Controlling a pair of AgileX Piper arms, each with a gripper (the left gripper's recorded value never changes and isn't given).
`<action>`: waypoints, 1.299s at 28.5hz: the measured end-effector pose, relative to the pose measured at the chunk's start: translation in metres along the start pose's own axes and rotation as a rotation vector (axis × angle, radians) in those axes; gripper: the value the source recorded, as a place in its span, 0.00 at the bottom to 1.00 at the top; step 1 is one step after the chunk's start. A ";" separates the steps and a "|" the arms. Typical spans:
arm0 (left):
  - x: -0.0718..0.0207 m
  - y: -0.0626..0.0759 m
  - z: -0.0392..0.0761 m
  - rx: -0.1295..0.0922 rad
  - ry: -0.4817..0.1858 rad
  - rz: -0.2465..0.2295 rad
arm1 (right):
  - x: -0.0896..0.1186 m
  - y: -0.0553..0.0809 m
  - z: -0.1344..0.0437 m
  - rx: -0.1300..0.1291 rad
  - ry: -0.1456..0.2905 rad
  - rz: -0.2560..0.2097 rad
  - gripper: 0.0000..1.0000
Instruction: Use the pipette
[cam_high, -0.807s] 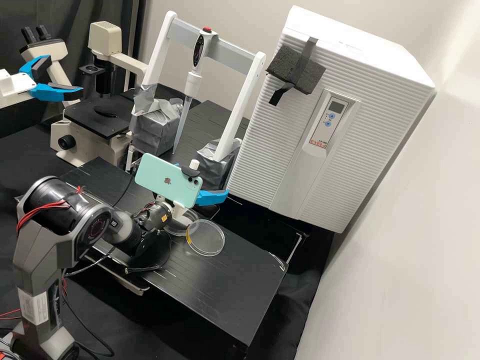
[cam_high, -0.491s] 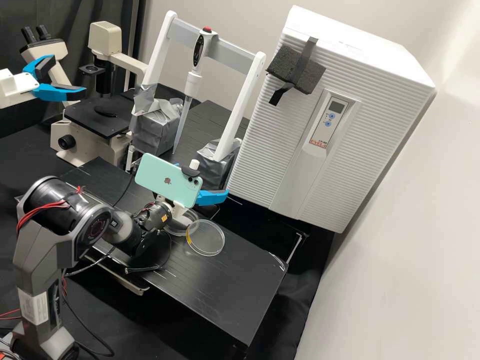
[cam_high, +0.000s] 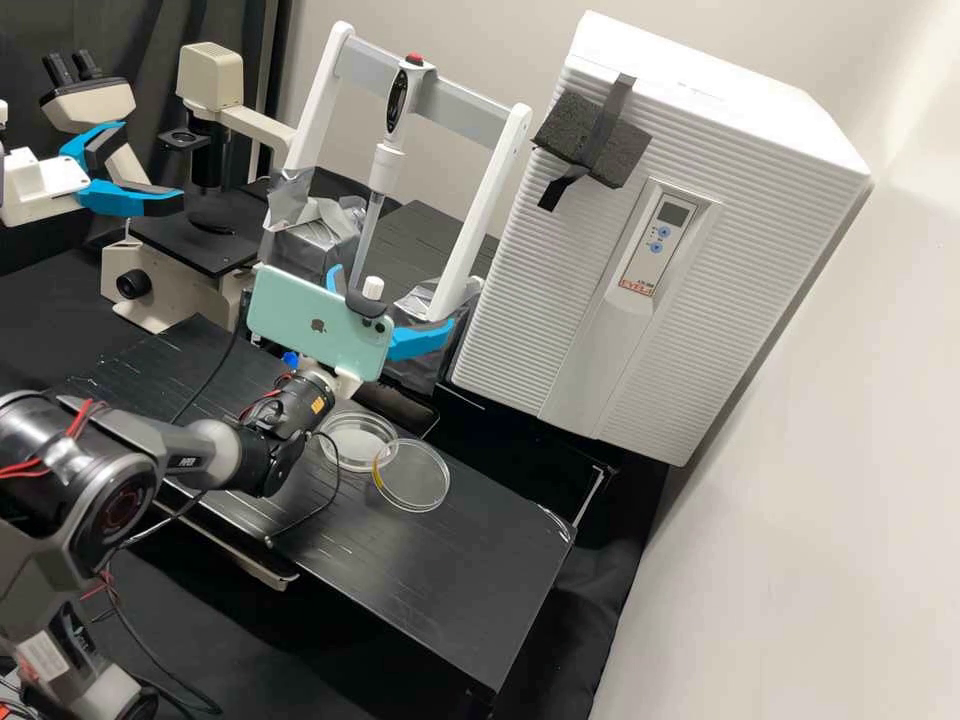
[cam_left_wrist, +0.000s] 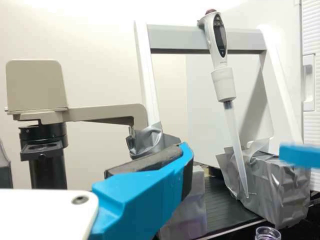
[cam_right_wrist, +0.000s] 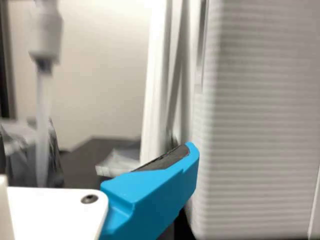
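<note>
Pipette (cam_high: 390, 120) hangs upright from the crossbar of a white stand (cam_high: 488, 200) at the back of the bench. Its red button is on top and its thin tip points down between the stand's two tape-wrapped feet (cam_high: 305, 245). Nothing grips it. In the left wrist view the pipette (cam_left_wrist: 221, 75) is hooked on the bar, with its tip ending in front of one taped foot (cam_left_wrist: 270, 195). Left gripper (cam_high: 150, 165) is up at the far left, in front of the microscope (cam_high: 170, 255) and well apart from the pipette, fingers spread wide with nothing between them. Right gripper (cam_high: 385, 312) is on the near arm, behind a mint phone (cam_high: 310, 325) clamped at the wrist. It is raised, just in front of the stand and near the pipette's lower shaft. Its two blue fingers stand apart and hold nothing. Whether either finger touches the tip cannot be told from the high view. In the right wrist view the pipette (cam_right_wrist: 44, 55) is blurred and off to one side of the finger (cam_right_wrist: 160, 190), with the ribbed white cabinet (cam_right_wrist: 260, 125) close by. Two clear dishes (cam_high: 412, 475) lie touching each other on the black tray (cam_high: 450, 570), near the right arm's wrist. A foam block (cam_high: 590, 140) is strapped to the cabinet's upper front edge. A small clear vial (cam_left_wrist: 267, 233) shows low in the left wrist view.
</note>
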 end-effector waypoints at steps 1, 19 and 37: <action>0.0000 0.000 0.000 0.000 0.000 0.000 | 0.002 0.002 -0.006 0.006 0.019 0.003 1.00; 0.0000 0.000 0.000 0.000 0.000 0.000 | 0.071 0.023 -0.078 0.047 0.067 -0.027 1.00; 0.0016 -0.009 -0.009 0.000 0.031 -0.029 | 0.130 0.008 -0.105 0.005 0.002 -0.079 0.00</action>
